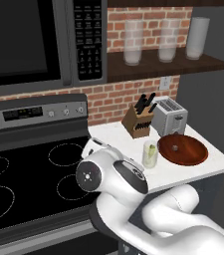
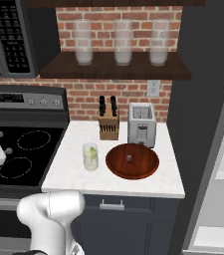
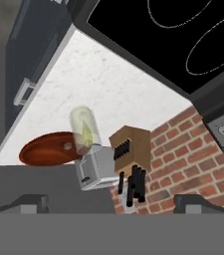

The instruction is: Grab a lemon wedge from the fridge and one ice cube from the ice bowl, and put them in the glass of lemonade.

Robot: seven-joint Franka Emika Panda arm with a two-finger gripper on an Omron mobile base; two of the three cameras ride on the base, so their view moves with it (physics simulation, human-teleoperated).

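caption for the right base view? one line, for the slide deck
Glass of lemonade holding a lemon wedge, left of the ice bowl, knife block and toaster behind.

Toaster (image 2: 142, 124) beside knife block (image 2: 108, 121)

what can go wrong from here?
The lemon wedge appears to be in the glass of lemonade already, the ice cube still in the ice bowl. The glass stands close beside the bowl: reaching for the small cube could knock it. The open gripper may fumble the cube.
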